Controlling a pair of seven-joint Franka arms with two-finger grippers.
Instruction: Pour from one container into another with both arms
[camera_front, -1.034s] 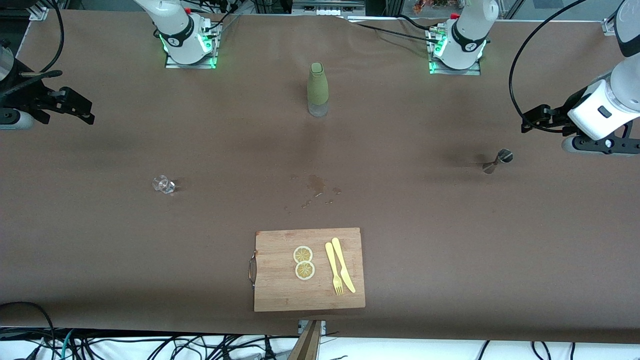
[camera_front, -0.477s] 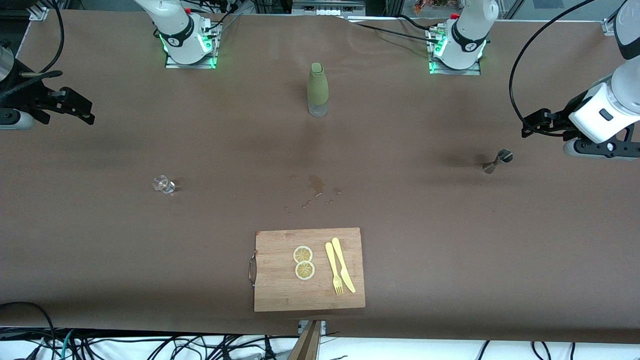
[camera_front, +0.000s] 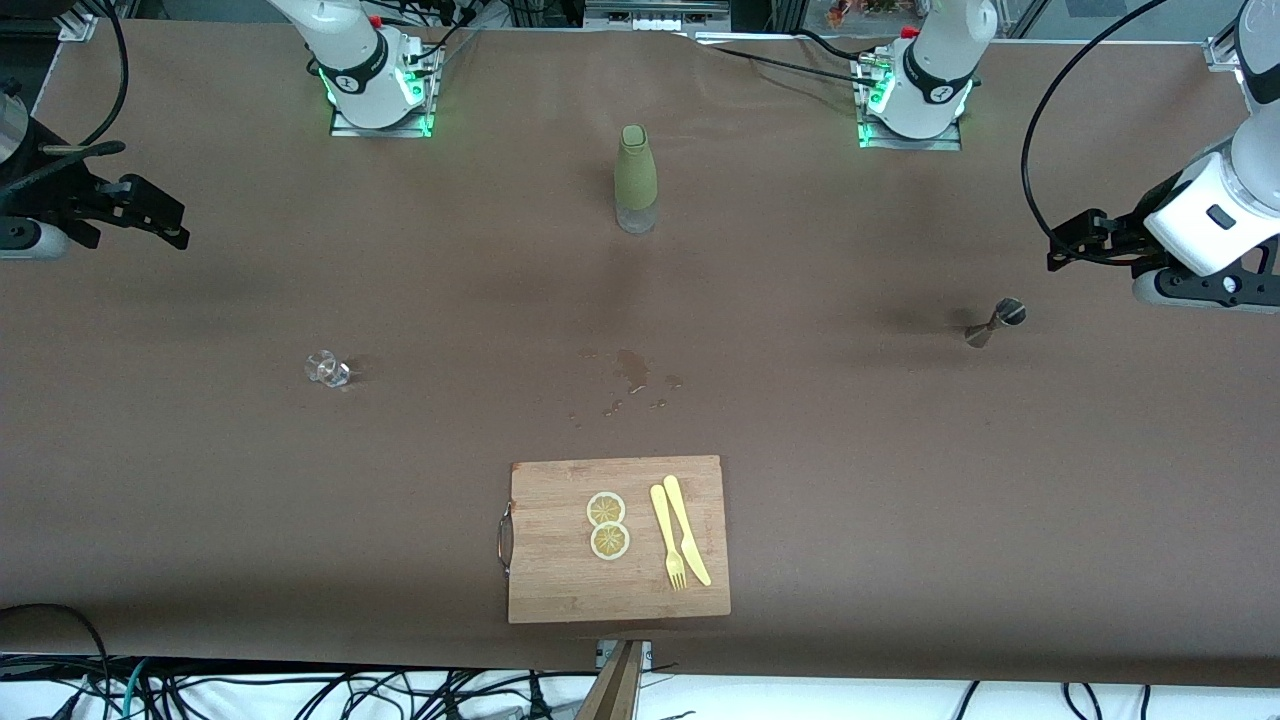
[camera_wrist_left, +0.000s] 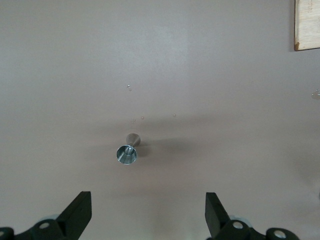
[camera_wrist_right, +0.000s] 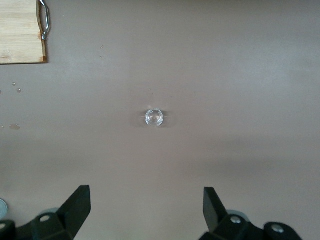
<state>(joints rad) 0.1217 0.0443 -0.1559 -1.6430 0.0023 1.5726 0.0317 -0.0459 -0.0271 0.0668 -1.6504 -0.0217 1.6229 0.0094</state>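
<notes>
Pretty much nothing's done yet: cup (camera_front: 327, 369) and jigger (camera_front: 995, 322) sit untouched on the tabletop (camera_front: 860, 480), well apart, with the left hand (camera_wrist_left: 147, 212) and right hand (camera_wrist_right: 146, 210) both spread wide and empty above them.

Cup (camera_front: 327, 369) and jigger (camera_front: 995, 323) well apart

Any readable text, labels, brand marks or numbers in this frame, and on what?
None readable.
Small dark marks on the white robot bases: too small to read.
Tall olive-green bottle, small steel jigger, tiny clear glass cup, wooden cutting board: no text visible.
</notes>
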